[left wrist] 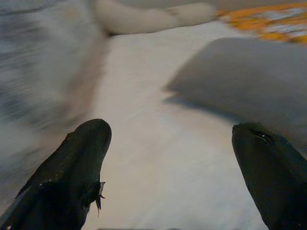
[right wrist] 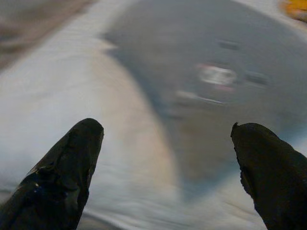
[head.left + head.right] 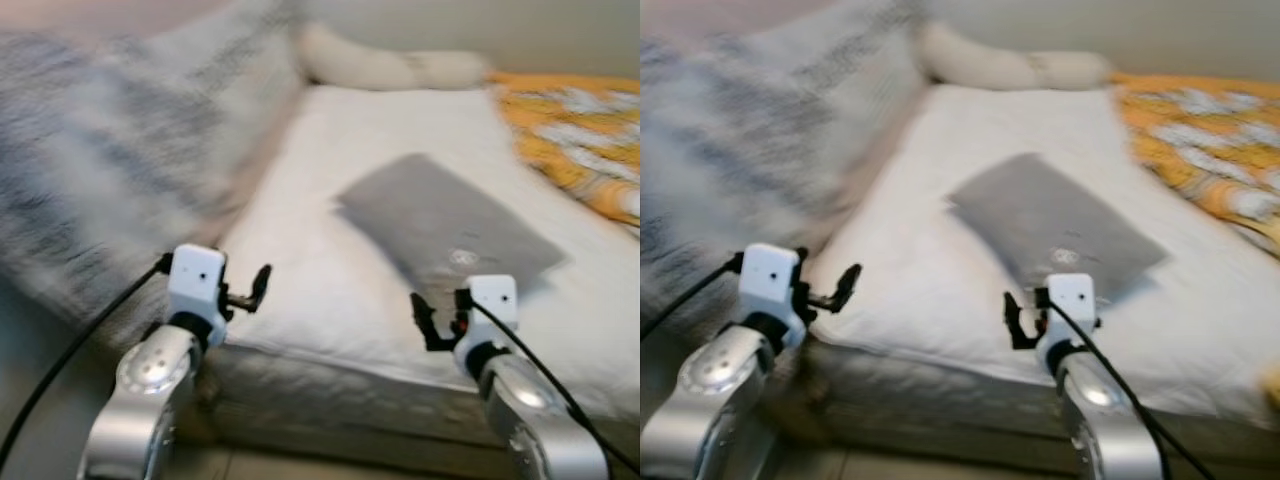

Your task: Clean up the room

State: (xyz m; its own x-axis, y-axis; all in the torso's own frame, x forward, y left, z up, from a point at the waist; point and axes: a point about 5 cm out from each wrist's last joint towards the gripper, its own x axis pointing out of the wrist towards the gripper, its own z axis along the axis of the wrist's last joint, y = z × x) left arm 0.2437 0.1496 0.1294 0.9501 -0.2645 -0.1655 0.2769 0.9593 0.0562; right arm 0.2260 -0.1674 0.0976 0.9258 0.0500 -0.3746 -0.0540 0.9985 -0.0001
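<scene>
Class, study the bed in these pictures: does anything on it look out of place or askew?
The flat grey item lies skewed on the white bedding, its edges at an angle to the mattress edge. The grey-striped blanket is heaped along the left side. Both grippers, left and right, hover open at the bed's near edge.

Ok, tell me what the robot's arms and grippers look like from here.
Both arms are rounded silver metal with a shiny disc at the joint. Each ends in a white boxy block carrying a small black gripper: the left gripper and the right gripper. A black cable runs along each arm to its white block. In the wrist views, the fingers are matte black with blunt rounded tips.
</scene>
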